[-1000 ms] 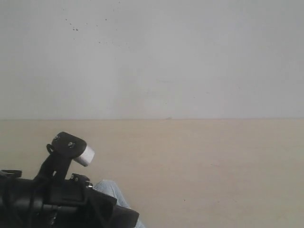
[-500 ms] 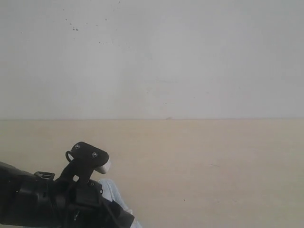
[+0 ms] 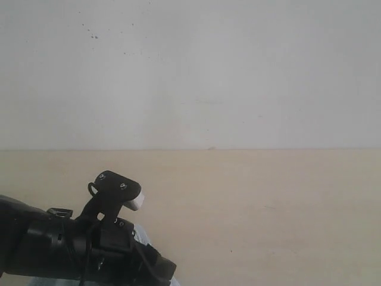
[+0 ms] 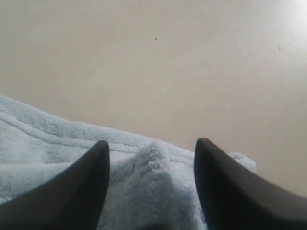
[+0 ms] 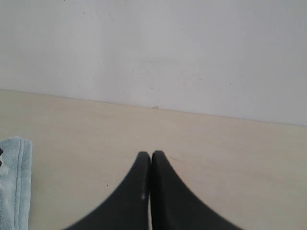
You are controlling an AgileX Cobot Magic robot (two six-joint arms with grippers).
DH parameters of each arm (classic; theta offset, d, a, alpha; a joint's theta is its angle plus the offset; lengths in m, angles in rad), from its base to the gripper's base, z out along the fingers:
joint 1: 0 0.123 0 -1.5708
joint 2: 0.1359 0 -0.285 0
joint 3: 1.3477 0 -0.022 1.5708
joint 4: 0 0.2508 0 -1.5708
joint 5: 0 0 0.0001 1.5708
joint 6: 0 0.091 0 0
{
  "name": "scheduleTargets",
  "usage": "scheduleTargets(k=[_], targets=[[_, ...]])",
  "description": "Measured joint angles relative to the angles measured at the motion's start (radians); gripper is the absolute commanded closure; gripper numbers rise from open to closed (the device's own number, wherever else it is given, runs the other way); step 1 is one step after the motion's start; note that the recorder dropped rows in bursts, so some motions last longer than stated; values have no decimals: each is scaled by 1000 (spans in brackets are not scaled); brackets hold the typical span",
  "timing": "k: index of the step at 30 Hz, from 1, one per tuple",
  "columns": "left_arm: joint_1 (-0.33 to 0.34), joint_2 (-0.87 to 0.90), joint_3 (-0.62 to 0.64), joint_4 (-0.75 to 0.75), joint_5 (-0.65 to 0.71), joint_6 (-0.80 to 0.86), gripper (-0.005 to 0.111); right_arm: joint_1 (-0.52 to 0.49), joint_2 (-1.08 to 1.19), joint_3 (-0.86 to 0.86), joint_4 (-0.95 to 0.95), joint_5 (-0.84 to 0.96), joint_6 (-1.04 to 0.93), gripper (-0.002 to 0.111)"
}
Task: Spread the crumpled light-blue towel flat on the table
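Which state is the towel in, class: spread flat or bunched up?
Bunched up, where visible: a raised fold of the towel stands between the left gripper's open fingers. The rest is out of view.

towel (image 5: 13,184) cut off at edge, mostly hidden behind left arm (image 3: 53,250)

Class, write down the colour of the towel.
The towel is pale light blue, plain and fluffy, seen best in the left wrist view.
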Motion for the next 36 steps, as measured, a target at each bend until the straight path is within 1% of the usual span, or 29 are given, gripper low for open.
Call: scheduleTargets(k=[3, 9, 20, 23, 26, 28, 31, 36], targets=[[0, 0, 0, 0, -7, 0, 55, 0, 0, 0, 0, 0, 0, 109], [0, 2, 0, 10, -80, 20, 55, 0, 0, 0, 0, 0, 0, 109], [0, 72, 0, 10, -58, 40, 56, 0, 0, 0, 0, 0, 0, 109], [0, 84, 0, 8, -58, 40, 63, 0, 0, 0, 0, 0, 0, 109], [0, 84, 0, -4, -87, 33, 76, 0, 0, 0, 0, 0, 0, 109], [0, 84, 0, -12, -116, 32, 88, 0, 0, 0, 0, 0, 0, 109], [0, 84, 0, -14, -146, 30, 102, 0, 0, 0, 0, 0, 0, 109], [0, 70, 0, -18, -132, 30, 103, 0, 0, 0, 0, 0, 0, 109]])
